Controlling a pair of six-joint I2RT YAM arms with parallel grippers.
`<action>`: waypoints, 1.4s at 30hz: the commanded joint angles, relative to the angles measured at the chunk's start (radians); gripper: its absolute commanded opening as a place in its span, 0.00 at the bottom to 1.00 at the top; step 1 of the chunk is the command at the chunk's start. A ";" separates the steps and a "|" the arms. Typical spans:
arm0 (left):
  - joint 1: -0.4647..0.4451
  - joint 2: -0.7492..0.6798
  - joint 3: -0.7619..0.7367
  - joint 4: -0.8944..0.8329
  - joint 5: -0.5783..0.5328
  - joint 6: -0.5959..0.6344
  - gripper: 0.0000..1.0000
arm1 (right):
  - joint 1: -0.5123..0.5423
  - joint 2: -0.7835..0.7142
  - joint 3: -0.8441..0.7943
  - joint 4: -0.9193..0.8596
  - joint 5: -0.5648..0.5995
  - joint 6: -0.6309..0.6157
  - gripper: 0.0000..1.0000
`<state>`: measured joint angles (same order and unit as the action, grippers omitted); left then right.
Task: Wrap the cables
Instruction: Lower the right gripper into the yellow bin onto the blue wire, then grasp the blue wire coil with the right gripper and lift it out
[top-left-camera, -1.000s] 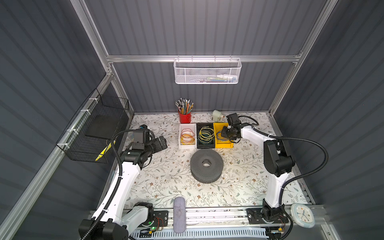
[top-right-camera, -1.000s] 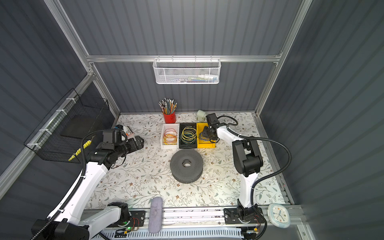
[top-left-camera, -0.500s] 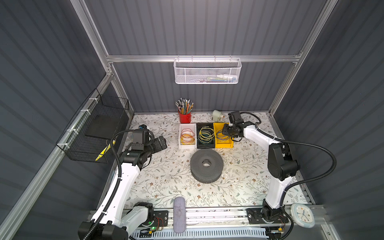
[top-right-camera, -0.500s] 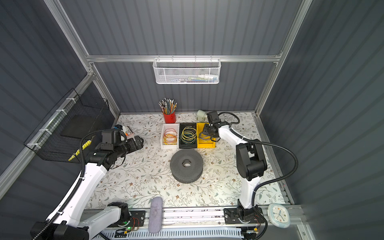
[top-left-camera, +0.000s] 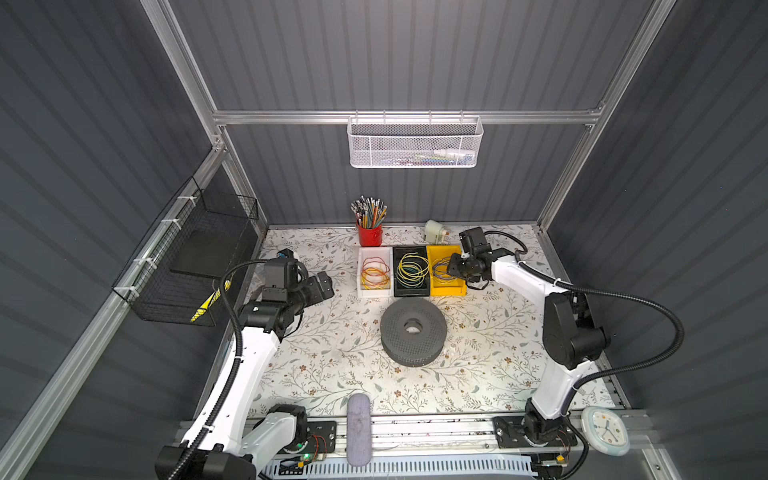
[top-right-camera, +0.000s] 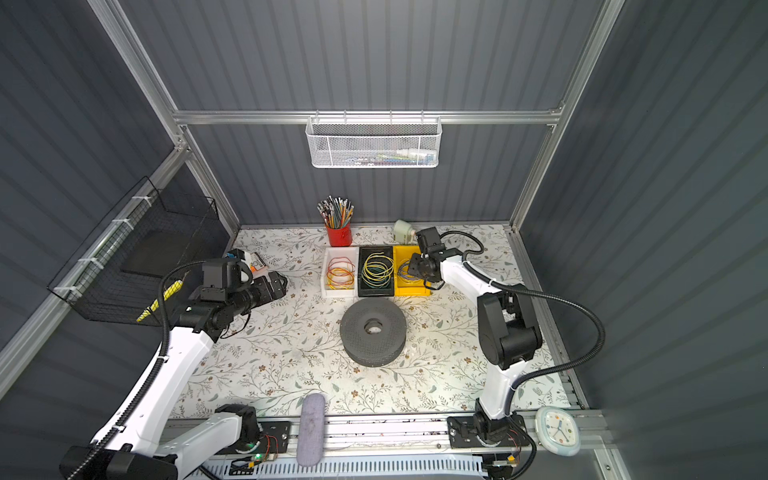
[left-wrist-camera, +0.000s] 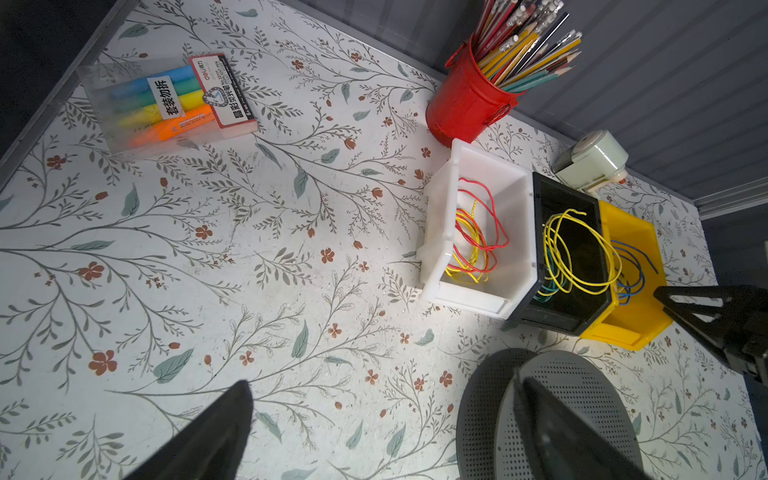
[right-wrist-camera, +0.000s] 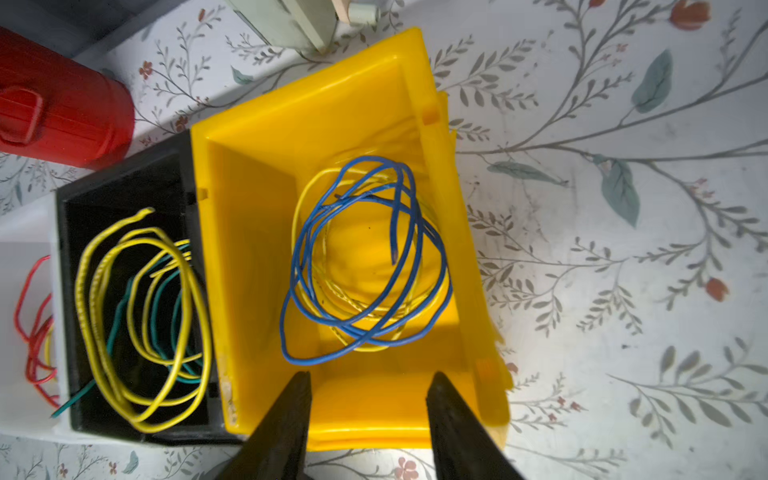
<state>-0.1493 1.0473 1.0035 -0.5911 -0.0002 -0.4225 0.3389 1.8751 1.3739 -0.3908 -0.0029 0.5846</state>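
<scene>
The blue wire (right-wrist-camera: 357, 331) lies in the yellow bin (right-wrist-camera: 249, 249) as a loose coil of several uneven loops, w/ one free end pointing into the middle. A thin yellow wire (right-wrist-camera: 303, 195) sits under it in the same bin, and the two touch at several spots.

The right gripper (right-wrist-camera: 370, 376) hangs over the bin's near wall. Its jaws are part-open w/ nothing btwn them, and the fingers (right-wrist-camera: 291, 415) are clear of the wire. The left gripper (left-wrist-camera: 382, 380) is well apart, over bare tabletop on the left side. Its jaws are spread wide and it holds nothing.

Handling, as a judgement:
- Weight: the wire looks v. light, so it's no issue.
- Springiness: it prob. holds its curl and will fan out or snag on the bin wall when lifted.
- Surface: the insulation looks smooth, and such a thin strand could slip or roll out of a loose pinch.

Best hold is prob. where 2–3 blue strands bunch on the coil's side nearest the fingers, so the jaws close on a bundle, not one strand. Main risk there is catching the yellow wire too, esp. where it runs right beside the blue. Taking the free end alone would likely leave the rest of the coil dragging.

The grey perforated ring (top-left-camera: 413, 332) sits mid-table, bare.
</scene>
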 joint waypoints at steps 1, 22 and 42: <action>-0.001 -0.011 0.038 -0.020 0.006 0.010 0.99 | -0.001 0.038 0.025 -0.004 -0.022 0.022 0.46; -0.001 0.017 0.105 -0.038 -0.007 0.016 0.99 | -0.009 0.143 0.093 0.080 -0.039 0.061 0.07; -0.001 0.084 0.203 -0.113 0.198 0.123 0.99 | -0.025 -0.172 0.052 0.008 -0.108 -0.022 0.00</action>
<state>-0.1493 1.1069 1.1713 -0.6556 0.0940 -0.3664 0.3202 1.7241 1.4261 -0.3244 -0.0898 0.6010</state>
